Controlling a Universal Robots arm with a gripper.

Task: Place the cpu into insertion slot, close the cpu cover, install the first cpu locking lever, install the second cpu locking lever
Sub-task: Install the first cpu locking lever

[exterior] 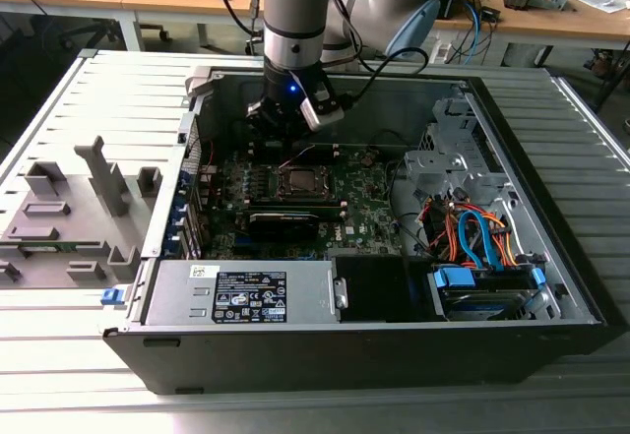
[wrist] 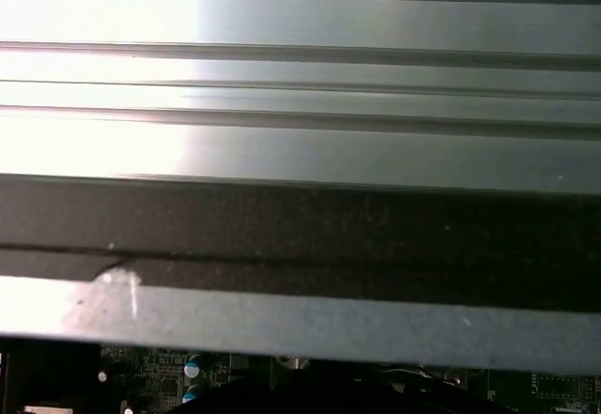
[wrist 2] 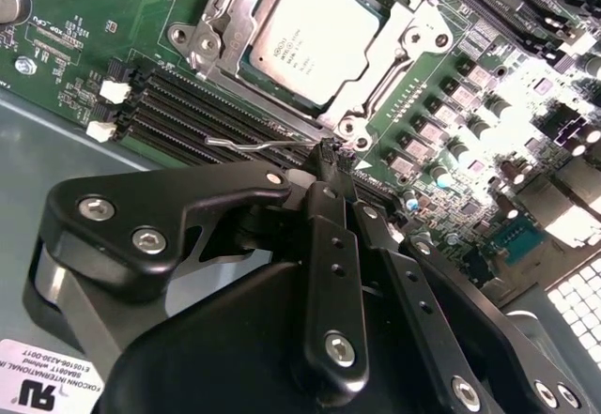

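Exterior view: the open computer case [exterior: 551, 286] lies on its side, and the arm reaches down into it, with the gripper [exterior: 295, 119] low over the motherboard [exterior: 364, 208], at the far side of the insertion slot [exterior: 300, 180].

Second wrist view: the cpu [wrist 2: 315, 34] is already seated in the insertion slot [wrist 2: 413, 38], directly ahead of the jaws. The cpu cover [wrist 2: 239, 1] appears to lie closed around it, its window framing the chip's metal face. A thin wire locking lever [wrist 2: 254, 144] runs alongside the memory slots [wrist 2: 178, 104], and its end reaches the fingertips [wrist 2: 331, 156].

The jaws are drawn together with almost no gap; they do not pinch the lever's end, and actual contact cannot be confirmed.

Procedure, as a judgement: the step in hand is seating a locking lever. Keep the jaws shut at the lever's end. Swing the lever in its own arc, pressing down and then sideways under its retaining hook. Avoid dragging the fingertips across the memory slots just beside the jaws.
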